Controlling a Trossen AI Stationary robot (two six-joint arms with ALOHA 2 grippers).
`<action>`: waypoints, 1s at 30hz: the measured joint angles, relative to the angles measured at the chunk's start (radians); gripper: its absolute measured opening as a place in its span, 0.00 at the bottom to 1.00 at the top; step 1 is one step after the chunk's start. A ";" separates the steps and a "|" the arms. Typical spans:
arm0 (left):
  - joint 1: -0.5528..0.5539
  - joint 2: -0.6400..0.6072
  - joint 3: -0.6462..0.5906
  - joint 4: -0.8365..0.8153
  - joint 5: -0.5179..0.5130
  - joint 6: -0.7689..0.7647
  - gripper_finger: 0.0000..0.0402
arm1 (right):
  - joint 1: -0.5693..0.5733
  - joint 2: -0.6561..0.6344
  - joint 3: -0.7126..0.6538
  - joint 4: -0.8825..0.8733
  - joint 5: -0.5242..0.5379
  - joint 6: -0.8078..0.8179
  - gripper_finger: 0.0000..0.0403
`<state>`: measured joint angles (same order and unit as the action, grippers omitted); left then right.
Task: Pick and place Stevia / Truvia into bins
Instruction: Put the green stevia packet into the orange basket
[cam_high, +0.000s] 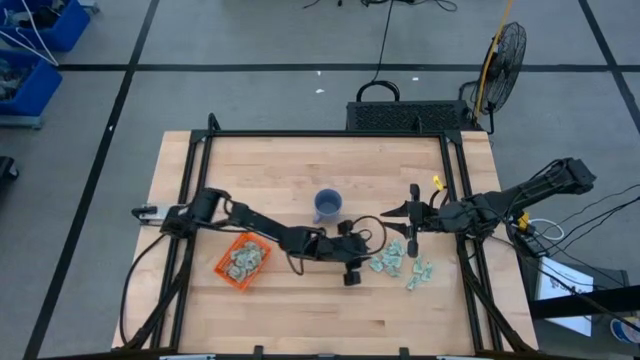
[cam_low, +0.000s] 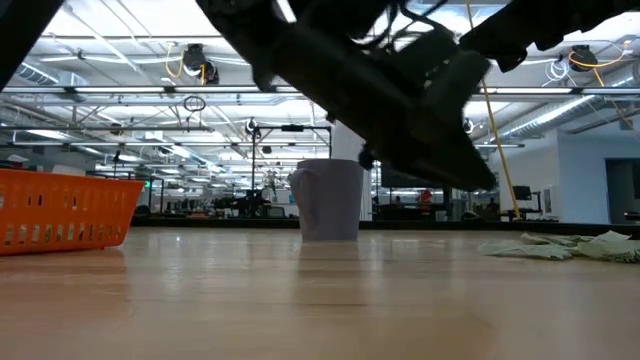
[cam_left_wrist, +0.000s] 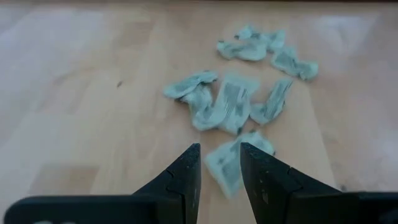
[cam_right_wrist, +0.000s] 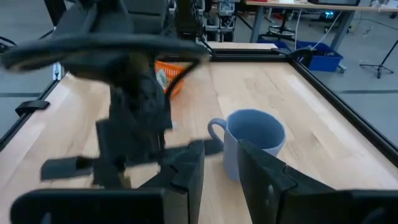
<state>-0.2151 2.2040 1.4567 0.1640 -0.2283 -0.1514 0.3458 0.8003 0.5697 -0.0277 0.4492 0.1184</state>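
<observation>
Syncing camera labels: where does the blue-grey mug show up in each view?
High view: blue-grey mug at table centre, between the arms.
Low view: mug mid-picture, standing on the table, partly behind a dark arm.
Left wrist view: not in it; only packets on wood.
Right wrist view: mug just beyond the right gripper.
Shared landmark: orange bin.

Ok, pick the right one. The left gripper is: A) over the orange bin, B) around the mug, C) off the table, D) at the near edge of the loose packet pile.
D: the left gripper sits open with a packet showing between its fingers, the loose packets just beyond it, away from the orange bin and mug.
</observation>
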 joint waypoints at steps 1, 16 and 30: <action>0.003 0.013 0.012 -0.002 0.016 0.000 0.29 | 0.000 0.000 0.000 0.000 0.000 0.000 0.22; 0.007 0.123 0.035 -0.017 0.029 -0.007 0.28 | 0.000 0.000 0.000 0.002 0.000 0.000 0.22; 0.022 0.057 0.029 -0.135 0.123 -0.037 0.01 | 0.000 0.000 0.000 0.001 0.001 0.000 0.22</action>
<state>-0.1935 2.2611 1.4856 0.0295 -0.1058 -0.1889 0.3454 0.8001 0.5701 -0.0267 0.4500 0.1184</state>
